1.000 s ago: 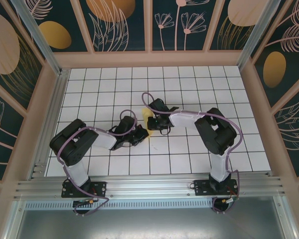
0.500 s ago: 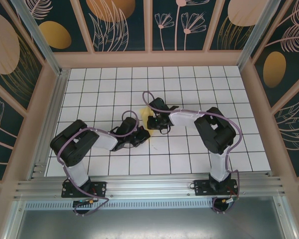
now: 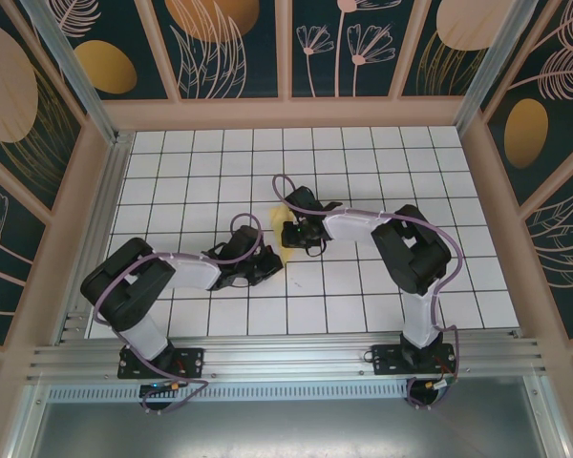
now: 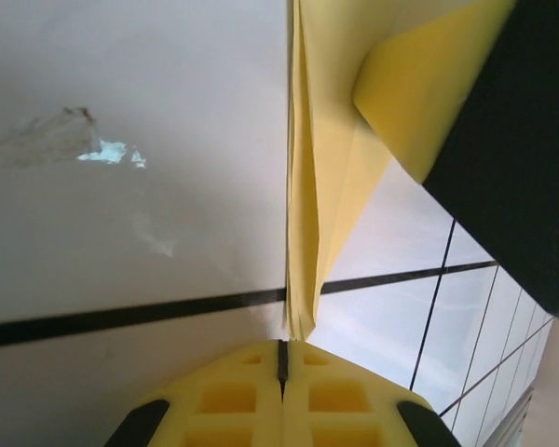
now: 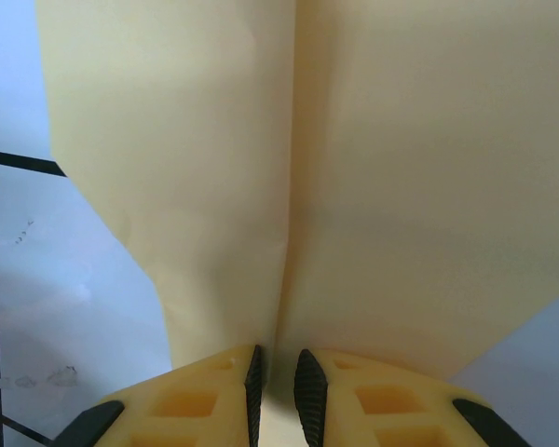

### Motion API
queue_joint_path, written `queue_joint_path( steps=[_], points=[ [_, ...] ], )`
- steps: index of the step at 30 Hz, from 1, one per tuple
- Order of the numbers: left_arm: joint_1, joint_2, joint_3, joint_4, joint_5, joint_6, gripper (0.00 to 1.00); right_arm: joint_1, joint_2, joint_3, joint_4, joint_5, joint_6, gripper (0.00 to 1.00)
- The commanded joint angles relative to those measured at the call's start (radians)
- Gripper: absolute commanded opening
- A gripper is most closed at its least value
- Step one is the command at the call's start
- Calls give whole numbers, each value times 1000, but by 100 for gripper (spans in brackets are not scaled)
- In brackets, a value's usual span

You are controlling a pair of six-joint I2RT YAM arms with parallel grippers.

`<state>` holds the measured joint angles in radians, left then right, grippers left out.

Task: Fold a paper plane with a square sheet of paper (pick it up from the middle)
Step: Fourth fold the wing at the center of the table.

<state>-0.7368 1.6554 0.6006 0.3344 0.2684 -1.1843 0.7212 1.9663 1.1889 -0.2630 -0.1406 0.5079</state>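
Left gripper [image 4: 281, 346] is pressing its yellow fingers tight together at the near edge of the pale-yellow paper [image 4: 309, 186], and the folded layers are running away from them in a thin ridge. Right gripper [image 5: 278, 365] is pinching the paper's central crease, pads nearly meeting around it, flaps spreading out on either side. Both wrists are crouching nose to nose in the middle of the white tiled table [image 3: 363, 153], with the paper peeking out between them.

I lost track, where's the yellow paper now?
In the top view the yellow paper lies near the middle of the tiled table, with the left pincer shut at its near tip and the right pincer gripping it from its right.
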Motion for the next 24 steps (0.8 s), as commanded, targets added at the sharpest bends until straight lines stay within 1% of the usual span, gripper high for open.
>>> queue_joint_path(
  steps=[1, 4, 9, 12, 15, 19, 24],
  points=[
    [23, -72, -31, -29, -33, 4, 0, 6, 131, -55, -84, 6, 20, 23],
    [52, -115, -75, 79, -35, -48, 0, 6, 131, -54, -82, 1, 18, 23],
    [83, -117, -58, 108, -70, -69, 0, 6, 131, -55, -81, -1, 18, 21],
    [125, -94, -54, 152, -79, -69, 0, 5, 131, -59, -76, -2, 17, 21],
    [152, -52, -27, 205, -71, -28, 4, 4, 134, -57, -76, -4, 18, 23],
    [168, 24, 46, 224, -66, 74, 9, -8, 146, -48, -92, -7, 30, 26],
    [178, 110, 110, 243, -61, 182, 13, -16, 161, -41, -121, 19, 31, 27]
  ],
)
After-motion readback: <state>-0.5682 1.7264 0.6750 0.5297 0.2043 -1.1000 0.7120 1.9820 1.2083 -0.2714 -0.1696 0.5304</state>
